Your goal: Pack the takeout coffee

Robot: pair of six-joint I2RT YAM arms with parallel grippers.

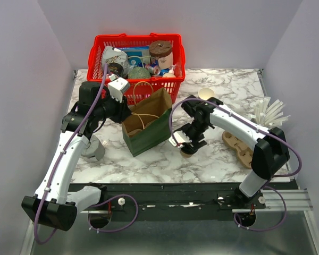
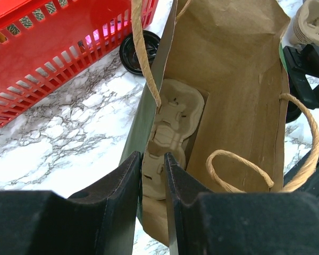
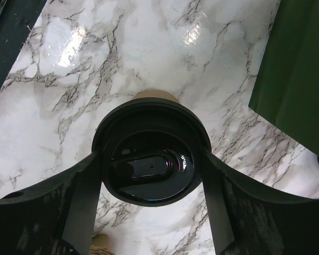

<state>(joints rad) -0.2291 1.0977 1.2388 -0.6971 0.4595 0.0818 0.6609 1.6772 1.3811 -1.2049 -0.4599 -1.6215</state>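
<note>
1. Takeout coffee (image 3: 151, 95), black-lidded, upright on marble table (image 1: 223, 87); right hand (image 3: 149, 175) straddles it from above, fingers touching the lid on both sides.
2. Left hand (image 2: 153, 175) is slightly open at paper bag (image 2: 228, 95) rim.
3. Red basket (image 1: 98, 53) behind.

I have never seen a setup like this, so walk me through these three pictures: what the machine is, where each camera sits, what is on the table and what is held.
The machine is two robot arms bolted at the near edge of a marble table. The wide picture looks down from above and behind them; the other two come from cameras on the wrists. On the table stand a red basket of odds and ends, an open paper bag with a pulp carrier inside, and a second carrier at the right. The left gripper is slightly open at the bag's rim. The right gripper straddles a tan cup with a black lid; its fingers touch the lid on both sides.
</note>
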